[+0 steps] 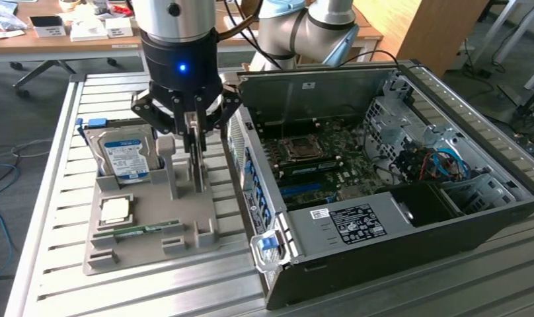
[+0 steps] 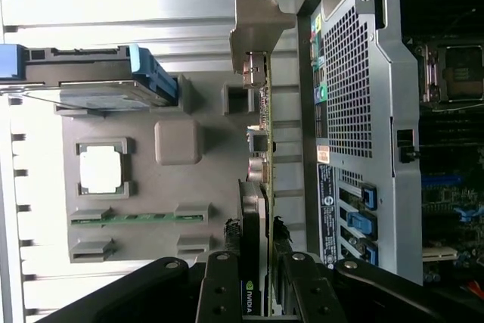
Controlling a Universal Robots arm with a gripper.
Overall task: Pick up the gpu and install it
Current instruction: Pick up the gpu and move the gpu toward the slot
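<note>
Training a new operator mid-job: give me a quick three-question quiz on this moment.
1. True or false: the gpu lies flat in the gray holder.
2. What sits either side of the gpu? A a hand, B fingers of the gripper, C cables.
3. Fill in: the computer case lies with its side ____.
Key: 1 false, it stands on edge; 2 B; 3 open.
</note>
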